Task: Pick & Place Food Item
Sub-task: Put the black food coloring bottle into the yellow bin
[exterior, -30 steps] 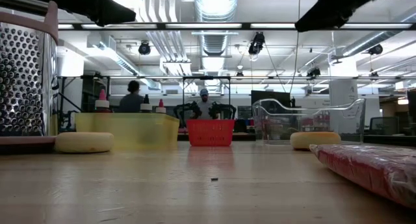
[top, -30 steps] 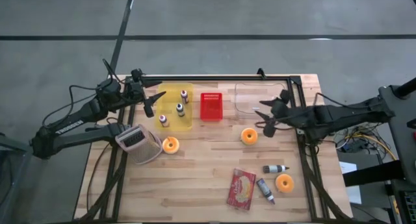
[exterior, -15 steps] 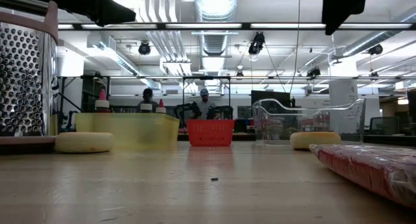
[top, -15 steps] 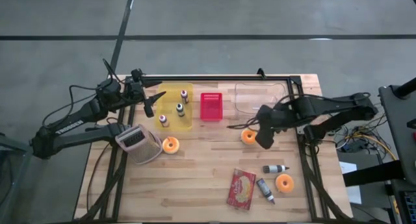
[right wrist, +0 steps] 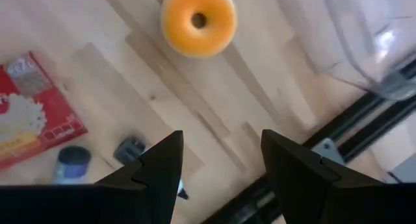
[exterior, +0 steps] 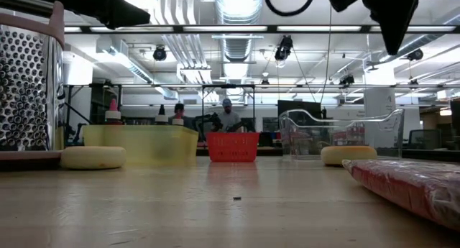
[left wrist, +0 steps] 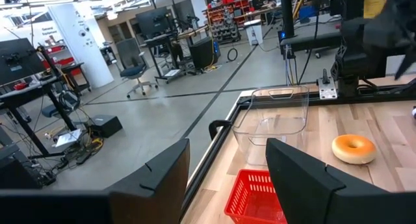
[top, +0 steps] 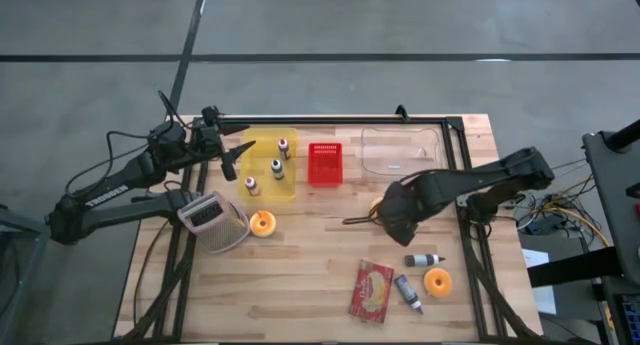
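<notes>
Tabletop doughnut (top: 380, 211) seems mostly hidden beneath right end effector (top: 392, 225)

Four cameras: one overhead, one at table height, one on each wrist.

The high view looks straight down from well above, taking in the whole table (top: 300, 275) and both arms; the low view sits at the tabletop, facing level across it into the room, with the grater (exterior: 25, 83) close by; both share the red basket (top: 324, 163) and yellow bin (top: 268, 165); the left wrist view faces across the table's far end toward the clear tub (left wrist: 273, 113) and a donut (left wrist: 354, 148); the right wrist view looks down, close over the same donut (right wrist: 198, 21).
</notes>
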### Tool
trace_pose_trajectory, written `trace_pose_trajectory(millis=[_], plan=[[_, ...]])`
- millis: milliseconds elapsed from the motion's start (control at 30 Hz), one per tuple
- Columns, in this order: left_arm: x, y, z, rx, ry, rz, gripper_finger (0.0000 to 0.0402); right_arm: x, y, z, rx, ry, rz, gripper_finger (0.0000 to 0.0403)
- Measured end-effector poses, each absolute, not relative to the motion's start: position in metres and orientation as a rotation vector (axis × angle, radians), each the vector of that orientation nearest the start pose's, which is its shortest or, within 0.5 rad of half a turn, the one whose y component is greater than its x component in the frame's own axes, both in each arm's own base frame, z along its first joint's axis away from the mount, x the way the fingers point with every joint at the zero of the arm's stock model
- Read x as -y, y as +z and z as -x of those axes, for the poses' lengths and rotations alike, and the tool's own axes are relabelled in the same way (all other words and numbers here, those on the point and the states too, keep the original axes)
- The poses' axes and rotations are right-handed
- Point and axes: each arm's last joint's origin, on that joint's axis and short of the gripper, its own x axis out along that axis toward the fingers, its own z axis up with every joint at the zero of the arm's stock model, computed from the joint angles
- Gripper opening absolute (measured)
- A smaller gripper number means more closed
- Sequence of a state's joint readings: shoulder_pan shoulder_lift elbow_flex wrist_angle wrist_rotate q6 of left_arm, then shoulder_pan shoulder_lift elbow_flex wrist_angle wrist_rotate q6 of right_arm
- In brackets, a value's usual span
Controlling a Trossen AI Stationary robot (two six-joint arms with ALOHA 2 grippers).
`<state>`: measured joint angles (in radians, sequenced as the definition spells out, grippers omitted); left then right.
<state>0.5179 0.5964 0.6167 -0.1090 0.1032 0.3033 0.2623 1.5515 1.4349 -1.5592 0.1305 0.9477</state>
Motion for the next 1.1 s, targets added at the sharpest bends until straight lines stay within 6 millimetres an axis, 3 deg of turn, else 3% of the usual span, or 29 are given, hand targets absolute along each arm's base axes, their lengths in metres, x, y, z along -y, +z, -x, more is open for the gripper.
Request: trace_pose_trajectory(millis=[200, 533, 867, 1100], plan=[[-0.068, 0.308, -0.125, -0.148, 0.398, -0.271, 0.0206, -0.074, 0.282, -0.258, -1.649, -0.660, -0.422, 0.0203], [-0.068, 0.308, -0.125, -0.149, 0.398, -0.271, 0.0206, -0.098, 0.250, -0.257, -1.816, -0.549, -0.265, 0.0203], [-0.068, 0.308, -0.125, -0.149, 0.398, -0.271, 0.0207, -0.106, 0.233, -0.265, -1.847, -0.584, -0.314, 0.0203], [-0.068, 0.308, -0.125, -0.150, 0.397, -0.270, 0.0206, -0.109, 0.209, -0.277, -2.033, -0.516, -0.453, 0.0203]])
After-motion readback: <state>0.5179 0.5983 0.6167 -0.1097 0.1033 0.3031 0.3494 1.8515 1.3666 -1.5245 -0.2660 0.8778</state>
